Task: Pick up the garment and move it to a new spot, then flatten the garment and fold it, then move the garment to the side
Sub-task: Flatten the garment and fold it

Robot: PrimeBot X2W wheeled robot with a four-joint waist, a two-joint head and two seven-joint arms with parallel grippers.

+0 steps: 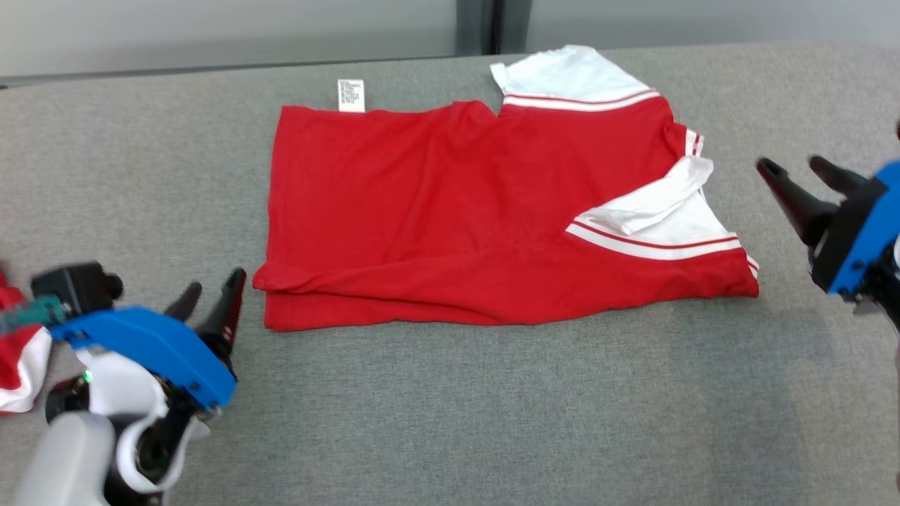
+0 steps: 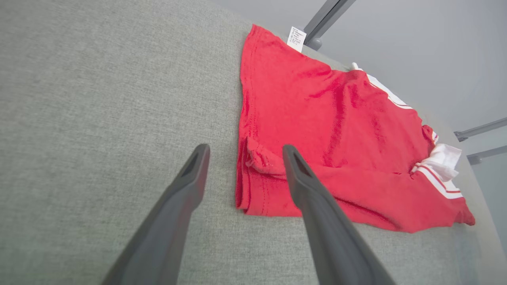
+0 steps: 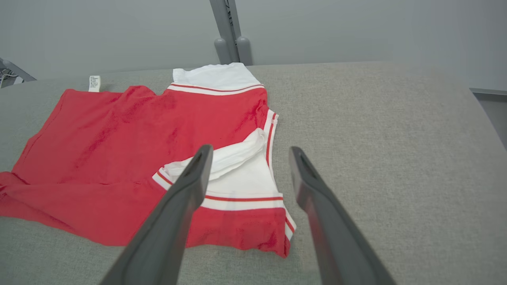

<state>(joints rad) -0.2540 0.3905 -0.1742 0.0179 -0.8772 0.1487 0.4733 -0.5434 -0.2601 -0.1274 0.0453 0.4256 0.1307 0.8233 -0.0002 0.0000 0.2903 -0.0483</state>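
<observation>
Red knit garment (image 1: 450, 232) folded on grey woven surface (image 1: 450, 422); left claw (image 1: 216, 281), right claw (image 1: 789, 164) spread, empty.

The left gripper (image 1: 214, 287) is at the lower left, fingers spread, tips aimed up and rightward, its pale forearm (image 1: 67, 457) below. The right gripper (image 1: 793, 167) is at the right edge, fingers parted, aimed leftward.

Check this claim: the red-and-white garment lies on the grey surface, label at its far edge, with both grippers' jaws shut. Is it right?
No: the wrist views show the left gripper and right gripper with jaws open. The rest stands.
</observation>
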